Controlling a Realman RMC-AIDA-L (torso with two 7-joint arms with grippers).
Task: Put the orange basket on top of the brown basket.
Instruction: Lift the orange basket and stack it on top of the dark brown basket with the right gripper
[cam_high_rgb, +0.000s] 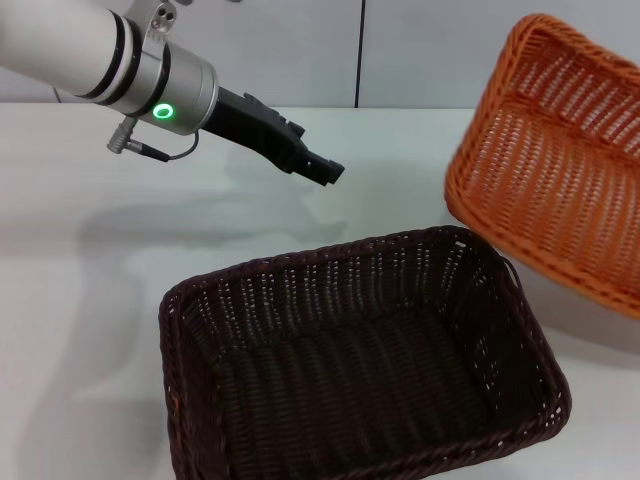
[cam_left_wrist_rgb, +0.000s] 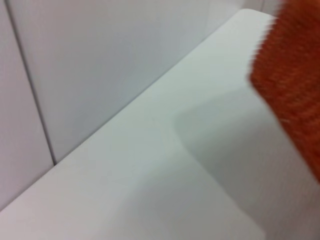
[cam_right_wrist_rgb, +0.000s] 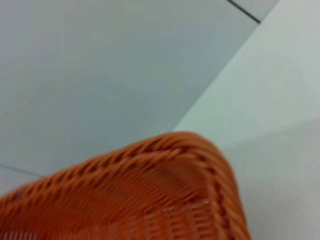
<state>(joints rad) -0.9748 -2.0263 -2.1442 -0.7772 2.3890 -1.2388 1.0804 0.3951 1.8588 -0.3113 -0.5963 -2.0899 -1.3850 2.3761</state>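
The orange basket (cam_high_rgb: 560, 150) hangs tilted in the air at the right, its open side facing me, with its lower edge just above the far right corner of the brown basket (cam_high_rgb: 300, 290). The brown basket sits empty and upright on the white table in the front centre. The orange basket's braided rim shows in the lower part of the right wrist view (cam_right_wrist_rgb: 150, 200), and its side shows in the left wrist view (cam_left_wrist_rgb: 292, 85). My left gripper (cam_high_rgb: 325, 168) hovers above the table behind the brown basket, apart from both baskets. My right gripper is out of view.
The white table (cam_high_rgb: 100, 300) spreads to the left and behind the baskets. A pale wall (cam_high_rgb: 420, 50) with a dark vertical seam stands along the table's far edge.
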